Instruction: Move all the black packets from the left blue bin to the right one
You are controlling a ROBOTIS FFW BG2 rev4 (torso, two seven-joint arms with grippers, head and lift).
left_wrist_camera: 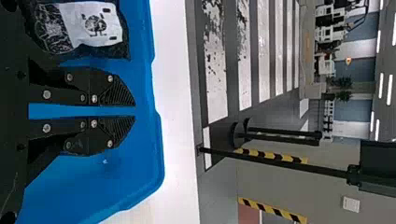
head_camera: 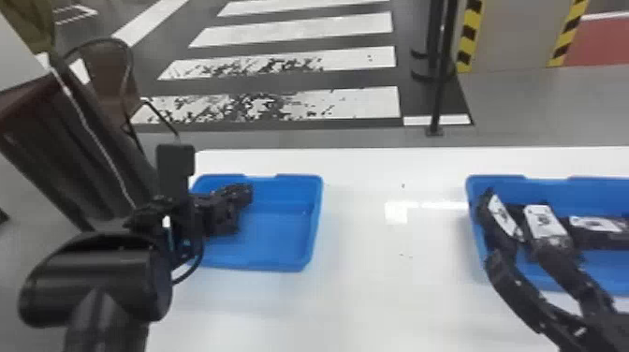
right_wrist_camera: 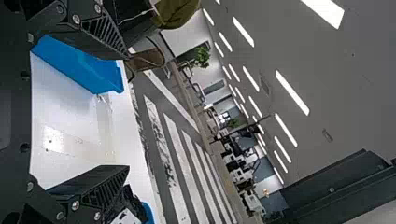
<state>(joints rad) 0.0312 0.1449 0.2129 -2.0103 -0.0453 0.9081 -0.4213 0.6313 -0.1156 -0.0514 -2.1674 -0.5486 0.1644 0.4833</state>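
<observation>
In the head view my left gripper (head_camera: 237, 200) is over the left blue bin (head_camera: 285, 175), the arm covering that bin's left part. The left wrist view shows this gripper (left_wrist_camera: 134, 111) with a narrow, vacant gap between its fingers; a black packet with a white label (left_wrist_camera: 95, 25) lies beside one finger, inside the bin. My right gripper (head_camera: 522, 256) stands wide open at the near side of the right blue bin (head_camera: 608, 182), below labelled black packets (head_camera: 545, 224) in the picture. Nothing is between the fingers of the right gripper (right_wrist_camera: 125, 112) in its wrist view.
Both bins stand on a white table (head_camera: 369, 290), with a stretch of bare tabletop between them. Beyond the far table edge are a black post (head_camera: 442, 70) and a striped floor. A brown chair (head_camera: 107, 89) is at the back left.
</observation>
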